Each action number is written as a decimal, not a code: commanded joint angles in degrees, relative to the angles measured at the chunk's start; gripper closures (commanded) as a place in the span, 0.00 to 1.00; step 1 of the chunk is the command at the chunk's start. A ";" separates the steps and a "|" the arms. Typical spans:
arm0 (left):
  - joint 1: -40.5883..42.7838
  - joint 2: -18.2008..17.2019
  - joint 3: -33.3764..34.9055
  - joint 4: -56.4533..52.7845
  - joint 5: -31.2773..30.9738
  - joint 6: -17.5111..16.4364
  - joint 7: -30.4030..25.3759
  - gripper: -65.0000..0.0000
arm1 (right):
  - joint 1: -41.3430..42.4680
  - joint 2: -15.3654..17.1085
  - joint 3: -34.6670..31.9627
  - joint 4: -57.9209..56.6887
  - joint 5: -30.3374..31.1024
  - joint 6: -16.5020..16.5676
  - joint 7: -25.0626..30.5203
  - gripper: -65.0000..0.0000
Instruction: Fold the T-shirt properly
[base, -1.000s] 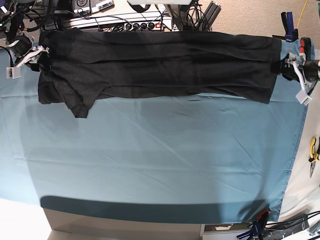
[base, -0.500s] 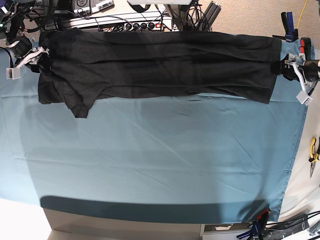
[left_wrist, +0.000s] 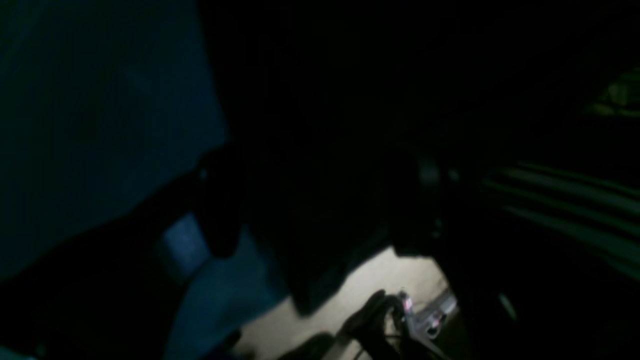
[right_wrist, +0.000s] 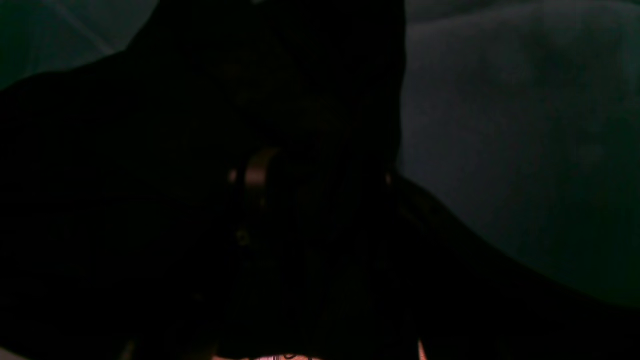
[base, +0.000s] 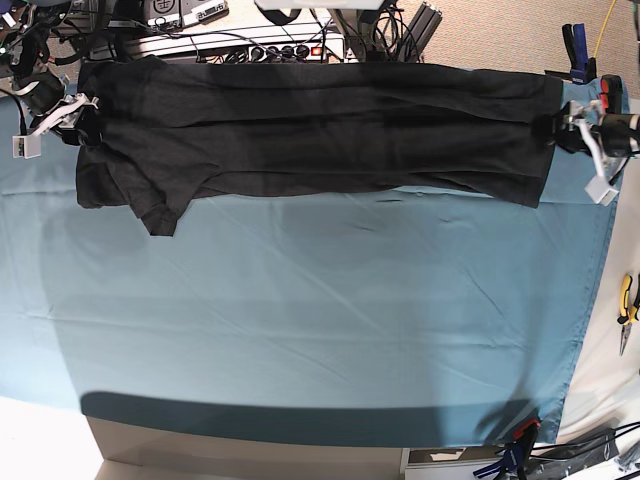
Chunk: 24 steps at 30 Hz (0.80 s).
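T-shirt (base: 320, 130) lying lengthwise across frame top on desk (base: 320, 320) | left end effector (base: 590, 140) spread wide at right end | right end effector (base: 70, 118) at left end, grip unclear

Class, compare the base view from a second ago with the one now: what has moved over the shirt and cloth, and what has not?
The left gripper at the shirt's hem end has shifted slightly inward over the shirt. The T-shirt, stretched in a long band across the teal cloth, lies as before, and the right gripper stays at its sleeve end. No clear grasp or release shows.

both wrist views near-black, T-shirt (base: 310, 130) far edge hidden
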 joint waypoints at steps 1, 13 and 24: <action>-0.22 -0.59 -0.44 0.63 -0.63 0.00 0.09 0.33 | 0.02 1.16 0.59 0.98 0.79 0.08 1.25 0.61; -0.24 0.66 -0.44 0.63 0.09 -0.50 0.07 0.33 | 3.91 1.33 3.28 0.98 -4.50 0.08 6.43 0.61; -0.26 -0.59 -0.46 9.22 0.50 -1.77 0.11 0.41 | 18.36 -0.17 5.73 0.87 -7.69 0.08 6.03 0.61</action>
